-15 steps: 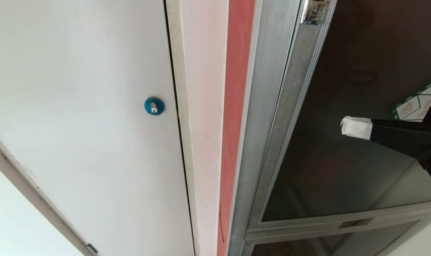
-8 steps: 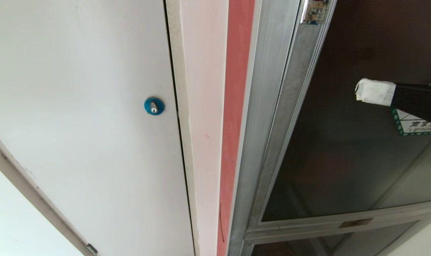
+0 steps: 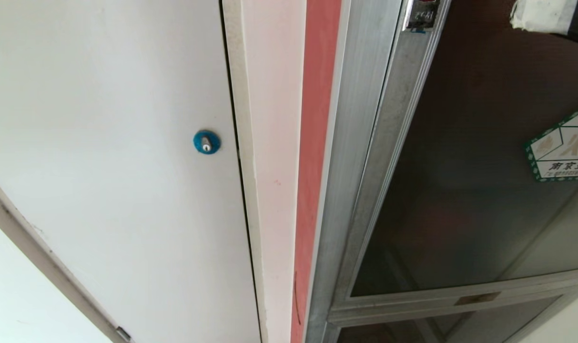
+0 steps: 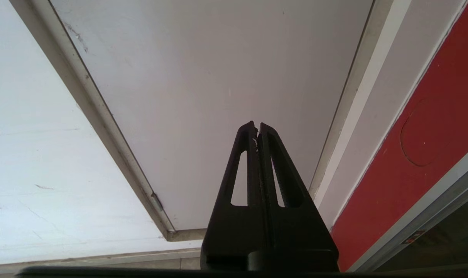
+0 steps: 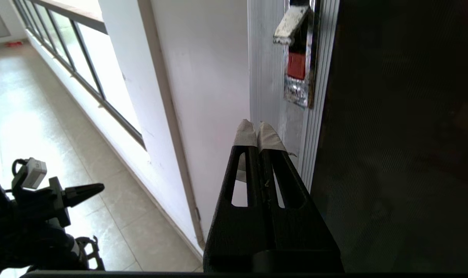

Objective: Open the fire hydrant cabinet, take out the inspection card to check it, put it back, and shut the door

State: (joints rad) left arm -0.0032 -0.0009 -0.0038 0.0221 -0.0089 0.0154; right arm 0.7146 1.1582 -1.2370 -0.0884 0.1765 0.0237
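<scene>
At the top right edge of the head view, the right gripper (image 3: 541, 14) shows only its white-taped tips; the rest is cut off. In the right wrist view its fingers (image 5: 253, 133) are pressed together with nothing between them, in front of the aluminium frame, near the latch (image 5: 297, 58). The latch is partly cut off and its red label is hard to read. The door (image 3: 460, 190) is shut; its dark glass hides the cabinet interior, so the card cannot be seen. The hexagonal sticker (image 3: 562, 147) is cut off at the right edge. The left gripper (image 4: 257, 129) is closed and empty, pointing at the white panel (image 4: 218, 77). The blue lock (image 3: 206, 142) sits on that panel.
</scene>
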